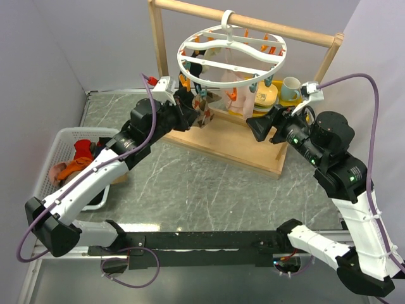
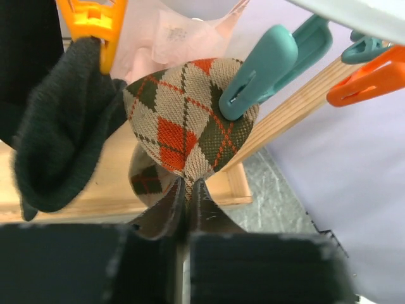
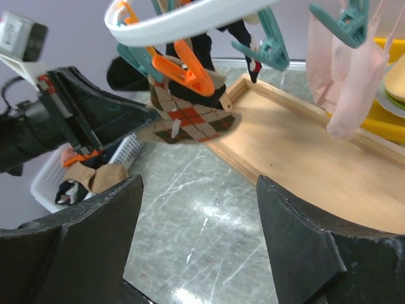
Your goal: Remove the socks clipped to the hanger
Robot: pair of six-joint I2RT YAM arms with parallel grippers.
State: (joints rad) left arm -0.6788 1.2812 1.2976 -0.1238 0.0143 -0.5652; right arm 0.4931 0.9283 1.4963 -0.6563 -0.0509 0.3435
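The white ring hanger (image 1: 231, 54) hangs from the wooden rail. A brown, orange and green argyle sock (image 2: 190, 126) hangs from a teal clip (image 2: 266, 69). My left gripper (image 2: 188, 183) is shut on that sock's lower edge; from above it (image 1: 193, 114) sits under the ring's left side. A black sock (image 2: 60, 145) hangs beside it from an orange clip (image 2: 95, 25). A pale pink sock (image 3: 348, 76) is clipped further right. My right gripper (image 3: 199, 183) is open over the table with nothing between its fingers, just right of the hanger (image 3: 183, 19).
A white basket (image 1: 60, 158) at the left holds red, orange and tan socks. The wooden frame's base tray (image 1: 234, 142) lies under the hanger. A mug (image 1: 291, 88) and yellow dishes (image 1: 269, 95) stand behind the right gripper (image 1: 262, 123).
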